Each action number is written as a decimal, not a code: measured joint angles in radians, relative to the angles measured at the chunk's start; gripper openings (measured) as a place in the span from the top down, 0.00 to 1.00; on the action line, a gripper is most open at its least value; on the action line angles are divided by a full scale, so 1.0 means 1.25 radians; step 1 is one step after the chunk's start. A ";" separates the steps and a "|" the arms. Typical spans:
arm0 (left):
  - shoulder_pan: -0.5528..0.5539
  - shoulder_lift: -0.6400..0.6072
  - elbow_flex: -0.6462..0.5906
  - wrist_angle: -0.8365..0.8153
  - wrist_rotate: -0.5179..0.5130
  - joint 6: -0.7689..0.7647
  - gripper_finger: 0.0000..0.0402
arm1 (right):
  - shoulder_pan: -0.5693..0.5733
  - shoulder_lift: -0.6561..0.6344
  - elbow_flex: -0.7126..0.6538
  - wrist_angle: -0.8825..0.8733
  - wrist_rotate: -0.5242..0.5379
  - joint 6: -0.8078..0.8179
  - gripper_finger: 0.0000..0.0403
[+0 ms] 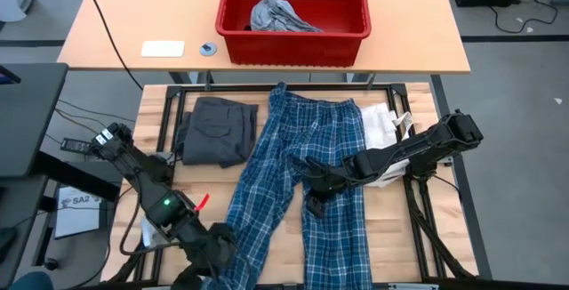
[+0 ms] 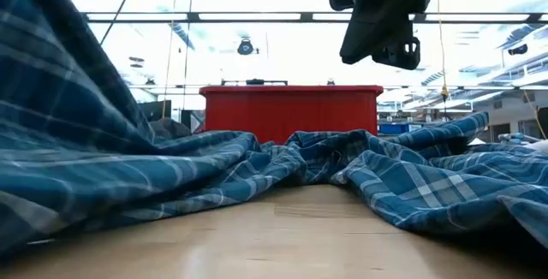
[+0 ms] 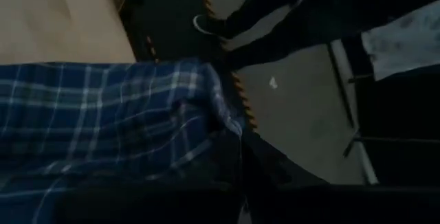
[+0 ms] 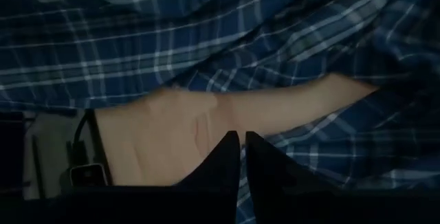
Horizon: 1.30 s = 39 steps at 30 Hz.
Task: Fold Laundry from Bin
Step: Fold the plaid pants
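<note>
Plaid trousers (image 1: 307, 179): blue-and-white, spread legs-down across the wooden table (image 1: 391, 228).
Left gripper (image 1: 218, 241): at the near table edge, fingers pinched on the left leg's hem.
Right gripper (image 1: 316, 205): above the gap between the legs, fingers nearly together, holding nothing.
Red bin (image 1: 293, 12): on the far table, grey garment (image 1: 277, 14) inside.
Dark grey shorts (image 1: 213, 130): folded, left of the trousers.
</note>
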 joint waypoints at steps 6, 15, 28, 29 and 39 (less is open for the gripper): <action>0.008 -0.003 0.000 0.091 -0.002 -0.089 0.95 | -0.021 -0.003 0.000 0.003 0.057 0.000 0.90; -0.003 -0.011 0.013 0.053 -0.098 -0.195 0.94 | -0.144 -0.022 0.000 0.041 0.033 -0.032 0.78; -0.079 0.054 0.011 -0.246 -0.307 -0.244 0.92 | -0.317 -0.015 0.000 0.142 -0.052 -0.094 0.55; -0.083 0.049 0.011 -0.261 -0.308 -0.270 0.90 | -0.322 -0.015 0.000 0.150 -0.061 -0.109 0.54; -0.124 -0.053 0.012 -0.428 -0.446 -0.690 0.56 | -0.426 -0.014 0.000 0.133 -0.118 -0.162 0.55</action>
